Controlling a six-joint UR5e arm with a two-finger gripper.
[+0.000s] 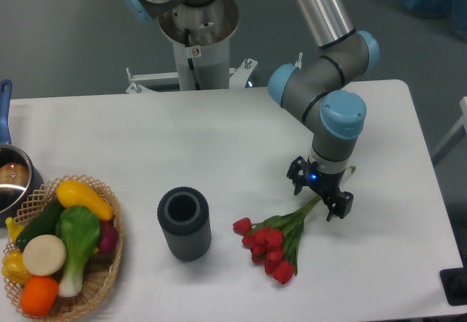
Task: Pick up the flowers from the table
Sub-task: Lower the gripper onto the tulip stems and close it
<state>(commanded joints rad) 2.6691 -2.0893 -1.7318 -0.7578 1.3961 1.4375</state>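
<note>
A white table [219, 139] with rounded corners stands on a grey floor. On it: one basket [102, 278] of vegetables at the left, one dark ribbed cup [184, 223], and one bunch of red flowers [273, 238] lying right of the cup. One gripper [319, 193] straddles the stem ends, fingers spread, gripping nothing.
</note>
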